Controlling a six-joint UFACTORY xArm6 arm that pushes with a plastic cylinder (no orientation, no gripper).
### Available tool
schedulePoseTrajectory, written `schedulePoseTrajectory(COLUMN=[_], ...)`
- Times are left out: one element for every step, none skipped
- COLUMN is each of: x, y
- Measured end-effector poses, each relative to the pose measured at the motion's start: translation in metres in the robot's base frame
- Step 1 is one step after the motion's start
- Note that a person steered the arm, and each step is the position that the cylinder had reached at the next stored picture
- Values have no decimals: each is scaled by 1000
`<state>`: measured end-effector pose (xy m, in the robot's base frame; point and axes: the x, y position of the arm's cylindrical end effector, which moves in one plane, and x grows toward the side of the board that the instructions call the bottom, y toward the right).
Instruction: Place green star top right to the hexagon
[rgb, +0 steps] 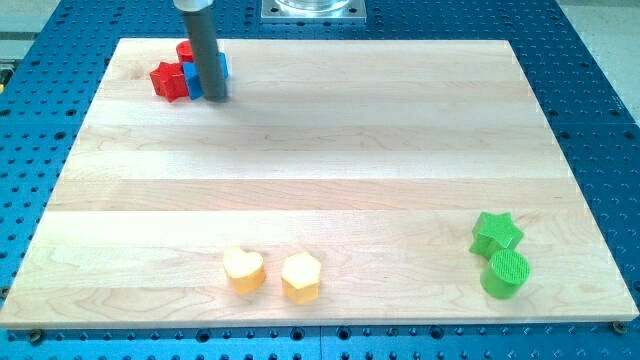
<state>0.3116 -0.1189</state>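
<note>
The green star (496, 232) lies near the view's lower right, touching a green cylinder (505, 273) just below it. The yellow hexagon (301, 277) lies at the bottom centre, with a yellow heart (243, 271) close on its left. My rod comes down at the view's top left; my tip (214, 97) rests on the board against a blue block (205, 75), far from the green star and the hexagon.
A red star (169, 80) and another red block (185, 50) sit by the blue block at the top left. The wooden board (320, 150) lies on a blue perforated table. A metal base shows at the top centre (312, 9).
</note>
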Motion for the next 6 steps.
schedulePoseTrajectory(x=[24,46,52,85,116,141], y=[109,169,170,204,319,400])
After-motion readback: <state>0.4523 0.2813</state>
